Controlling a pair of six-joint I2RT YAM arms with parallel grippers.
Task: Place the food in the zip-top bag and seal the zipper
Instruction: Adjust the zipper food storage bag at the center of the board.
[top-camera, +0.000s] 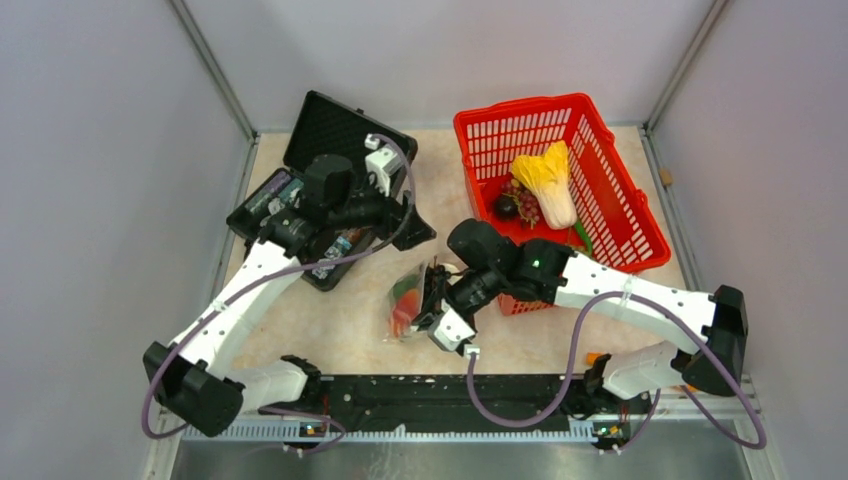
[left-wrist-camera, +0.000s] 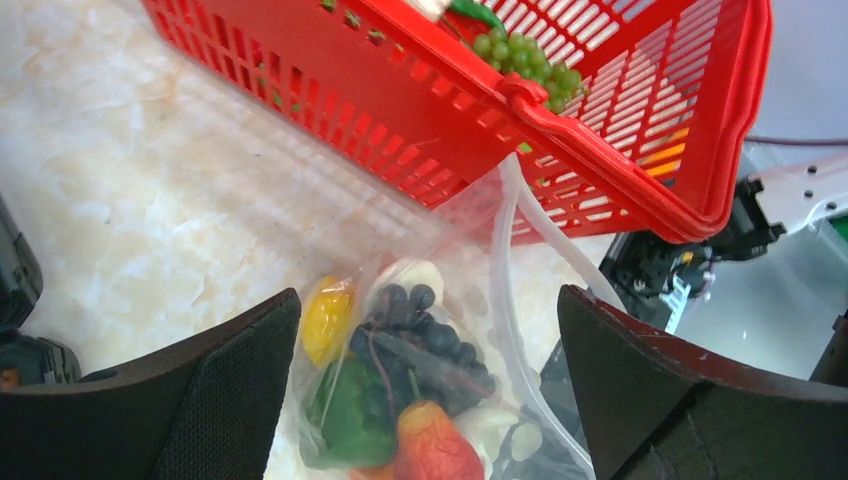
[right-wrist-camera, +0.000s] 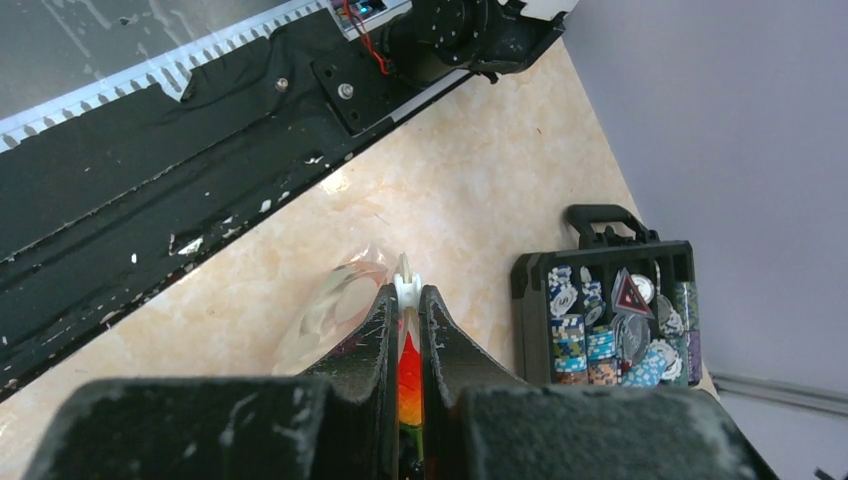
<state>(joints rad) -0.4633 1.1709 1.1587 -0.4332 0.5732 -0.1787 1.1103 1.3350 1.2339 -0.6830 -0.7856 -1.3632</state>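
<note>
Top external view puts the black case (top-camera: 320, 190) at about ten o'clock from the zip-top bag (top-camera: 405, 300), its lid raised. The left gripper (top-camera: 418, 228) hangs just beyond the case's corner, at roughly twelve o'clock from the bag. From the left wrist, its jaws stand spread wide with nothing between them but a look down onto the bag. The bag lies on the table (top-camera: 350, 330) near the middle front, already loaded: a yellow lemon (left-wrist-camera: 325, 318) at nine o'clock in the pile, dark grapes (left-wrist-camera: 425, 340) in the centre, a green pepper (left-wrist-camera: 355, 410) at seven and a red fruit (left-wrist-camera: 430, 450) at six. The zipper (left-wrist-camera: 497, 290) runs up the bag's three o'clock side as a pale strip, and it looks unsealed along that stretch. The right gripper (right-wrist-camera: 408, 300) has its jaws pressed together on one end of that strip, pinching it. At two o'clock from the bag sits the red basket (top-camera: 520, 105) with a cabbage (top-camera: 550, 180) and other pieces inside. The bag will likely handle as light, limp and slippery film, its load shifting when tugged, so the stiffer zipper is the place to take hold. A pinch at the free end opposite the right gripper would probably keep the mouth taut for pressing shut.
</note>
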